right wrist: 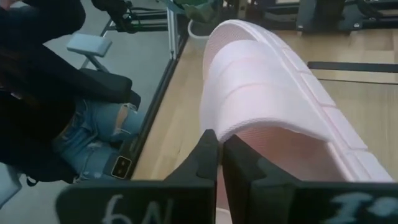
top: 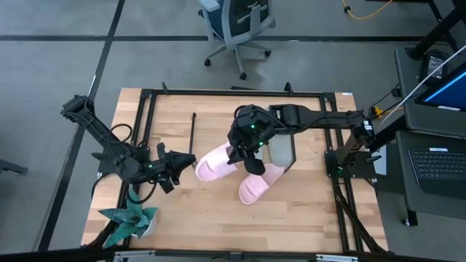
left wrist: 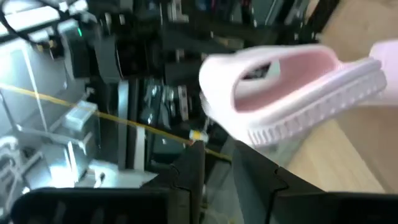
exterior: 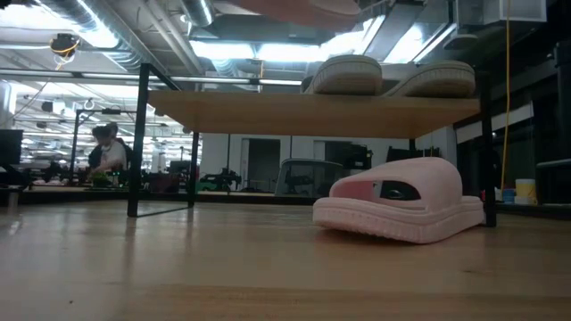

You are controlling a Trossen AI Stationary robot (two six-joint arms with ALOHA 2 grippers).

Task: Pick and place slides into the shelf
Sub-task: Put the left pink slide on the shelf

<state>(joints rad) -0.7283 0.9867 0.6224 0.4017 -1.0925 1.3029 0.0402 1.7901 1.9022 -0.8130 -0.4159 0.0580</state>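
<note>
A: Item one, pale pink slide (top: 216, 161)?

B: Foam sandal, ribbed sole edge, wide smooth strap. In the high view it hangs over the table centre, just off the left gripper (top: 188, 161). Long axis runs roughly left to right, toe end towards the left arm, heel end towards the right. The right gripper (right wrist: 219, 163) is clamped on the strap edge, fingers pressed together on the thin foam; the right wrist view shows it plainly.

A: Left gripper's fingers?

B: Slightly apart in the left wrist view, with the slide beyond the tips and nothing between them. They hold nothing.

A: Item two?

B: Second pale pink slide (top: 257, 185), lying flat on the wooden tabletop (top: 306, 211), nearer the right arm, just below the right gripper in the high view. In the low view it sits beside the shelf's black end frame.

A: The shelf (exterior: 312, 114)?

B: Light wooden board on thin black metal frames. Two grey-green slides (exterior: 346, 74) rest on top, side by side, at the end above the second pink slide.

A: Which arm carries the next move?

B: By my judgement the left; it moves in to take the slide from the right gripper.

A: Other stock?

B: Teal star-shaped plant (top: 129, 220), near table corner by the left arm.
</note>
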